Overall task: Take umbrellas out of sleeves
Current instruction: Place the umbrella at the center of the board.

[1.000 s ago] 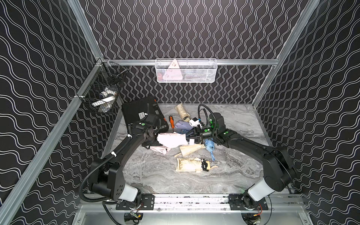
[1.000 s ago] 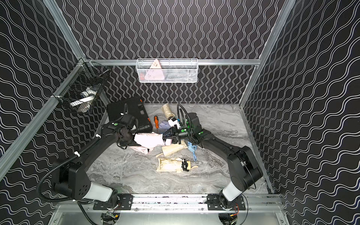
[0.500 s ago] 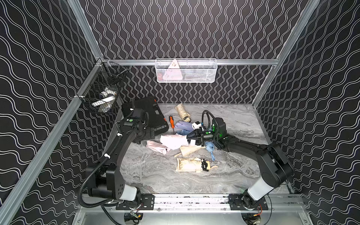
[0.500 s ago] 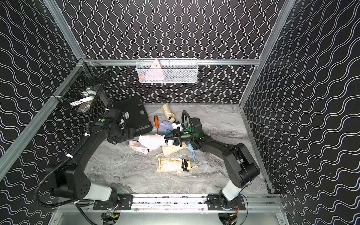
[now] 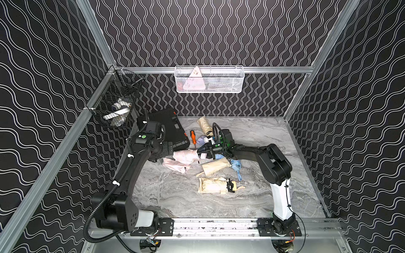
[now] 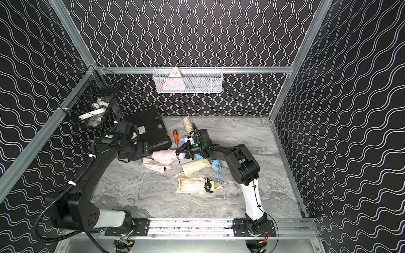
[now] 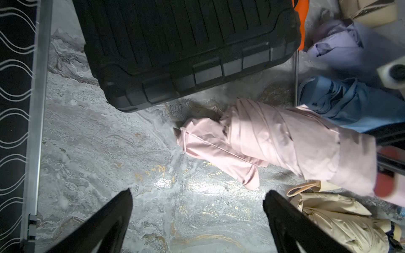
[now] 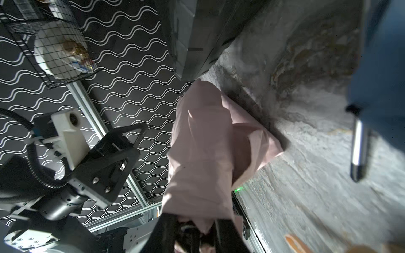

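The right gripper (image 5: 200, 153) is closed on the handle end of the pink umbrella (image 5: 185, 156), just beside the black hard case (image 5: 173, 129); the left gripper (image 7: 197, 221) stands wide open and empty over the bare table (image 7: 153, 197). We judge the pink sleeve (image 5: 174, 165) fully off: we hold the left gripper clear of it and lower the umbrella towards the table. The tip is clear of the sleeve mouth; the right wrist view cuts off the handle.

Pink umbrella (image 7: 274, 140), black case (image 7: 186, 43), grey marbled table (image 7: 109, 153)
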Motion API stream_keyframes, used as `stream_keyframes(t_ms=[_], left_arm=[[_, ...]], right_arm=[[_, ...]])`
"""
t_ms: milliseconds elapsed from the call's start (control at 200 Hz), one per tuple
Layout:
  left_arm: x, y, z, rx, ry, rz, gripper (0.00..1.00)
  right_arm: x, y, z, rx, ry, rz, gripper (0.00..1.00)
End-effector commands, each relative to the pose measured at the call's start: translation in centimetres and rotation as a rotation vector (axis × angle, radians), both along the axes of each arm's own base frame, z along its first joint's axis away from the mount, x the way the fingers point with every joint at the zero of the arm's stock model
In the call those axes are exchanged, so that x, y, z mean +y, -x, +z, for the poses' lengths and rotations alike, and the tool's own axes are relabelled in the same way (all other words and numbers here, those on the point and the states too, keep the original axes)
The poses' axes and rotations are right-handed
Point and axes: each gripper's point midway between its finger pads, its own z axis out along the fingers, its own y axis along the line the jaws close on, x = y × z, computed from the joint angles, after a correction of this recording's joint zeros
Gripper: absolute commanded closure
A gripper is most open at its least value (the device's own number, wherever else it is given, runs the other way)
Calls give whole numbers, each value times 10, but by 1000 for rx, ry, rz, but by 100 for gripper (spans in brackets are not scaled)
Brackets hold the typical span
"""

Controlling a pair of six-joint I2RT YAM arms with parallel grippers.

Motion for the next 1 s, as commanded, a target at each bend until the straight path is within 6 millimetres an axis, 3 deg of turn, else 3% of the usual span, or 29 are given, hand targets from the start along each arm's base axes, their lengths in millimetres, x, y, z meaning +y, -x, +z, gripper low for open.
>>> stream_keyframes(t_ms=[0, 135, 260, 345, 655, 876, 996], left_arm=[[-7, 4, -5, 4, 34, -16, 1], [-11, 7, -12, 17, 38, -30, 1], [-13, 8, -17, 25, 43, -39, 1], [-14, 9, -19, 27, 47, -42, 1], [-18, 6, -21, 20, 65, -48, 1], [-23, 8, -22, 18, 94, -52, 1], [-32, 13, -28, 32, 149, -63, 3]], right_arm=[[16, 0, -7, -1, -21, 31, 100], [27, 9, -31, 5, 36, 64, 100], [29, 17, -50, -45, 145, 116, 52], [29, 21, -55, -76, 195, 145, 39], [12, 15, -38, -223, 348, 146, 26], [-8, 0, 12, -319, 349, 85, 24], [-41, -9, 40, -345, 371, 13, 24]])
